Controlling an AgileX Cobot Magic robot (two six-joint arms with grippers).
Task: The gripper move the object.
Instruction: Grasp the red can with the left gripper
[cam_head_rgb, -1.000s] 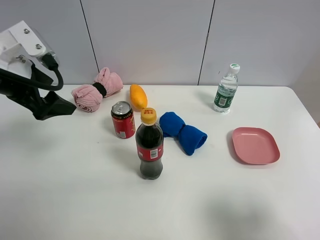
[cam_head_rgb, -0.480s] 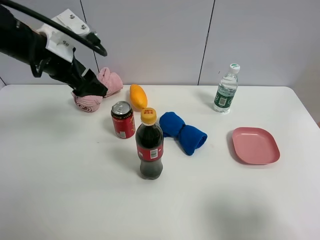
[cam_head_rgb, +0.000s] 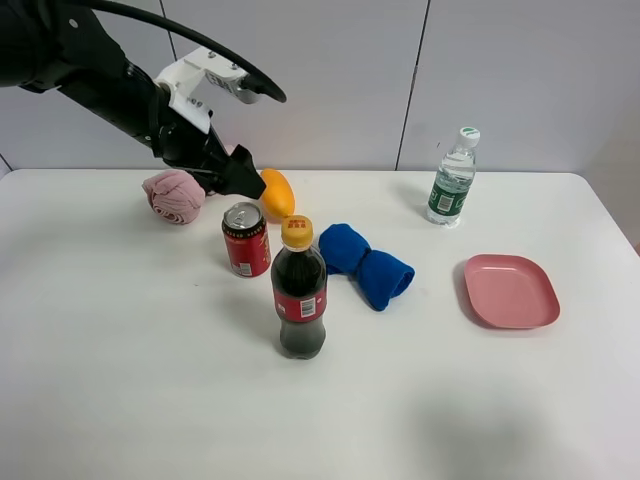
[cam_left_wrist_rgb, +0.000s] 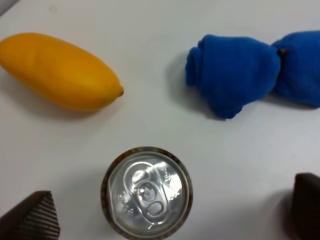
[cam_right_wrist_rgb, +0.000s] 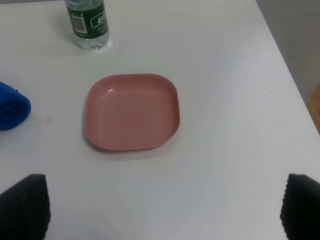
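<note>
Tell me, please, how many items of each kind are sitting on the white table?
Bottles: 2, the cola bottle and the water bottle
Cans: 1, the red soda can
Rolled towels: 2, the pink rolled towel and the blue rolled towel
Fruit: 1, the mango
Plates: 1, the pink plate
Total: 7

White matte table (cam_head_rgb: 120, 380), filling most of the high view, back edge hard against the wall. Wall (cam_head_rgb: 320, 70) of pale grey flat panels, with 1 dark slanting seam (cam_head_rgb: 412, 80) right of centre. Right table edge angling out toward the near side. Past that edge in the right wrist view: grey floor (cam_right_wrist_rgb: 295, 40) and a tan strip (cam_right_wrist_rgb: 315, 107), too cropped to identify. Light even and soft, shadows faint, no glare on the table top.
</note>
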